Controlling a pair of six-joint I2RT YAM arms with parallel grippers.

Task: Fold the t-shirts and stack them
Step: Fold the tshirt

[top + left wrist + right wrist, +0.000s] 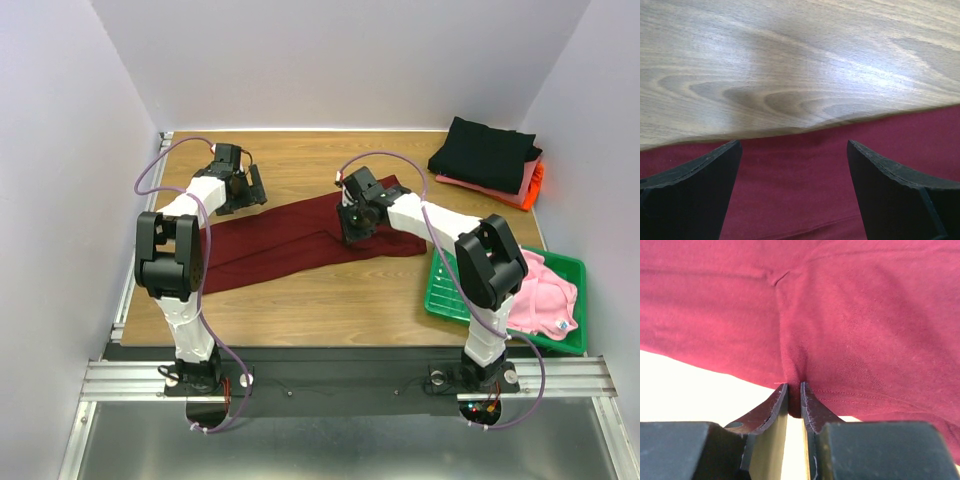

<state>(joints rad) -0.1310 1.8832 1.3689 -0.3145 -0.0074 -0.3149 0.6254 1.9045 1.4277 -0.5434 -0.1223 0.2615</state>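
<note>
The right end effector (794,386) clamps the partly folded maroon t-shirt (850,325), the left end effector (795,142) gapes over its edge, the folded stack (488,152) lies beyond the right one, and the pink t-shirt (546,292) is still unfolded.

Salmon tee (527,177) mostly under black tee (487,150)

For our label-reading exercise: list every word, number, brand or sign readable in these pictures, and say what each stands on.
No text can be read in any view.
Small tag with a bluish mark on the light pink t-shirt in the green tray: too small to read.
</note>
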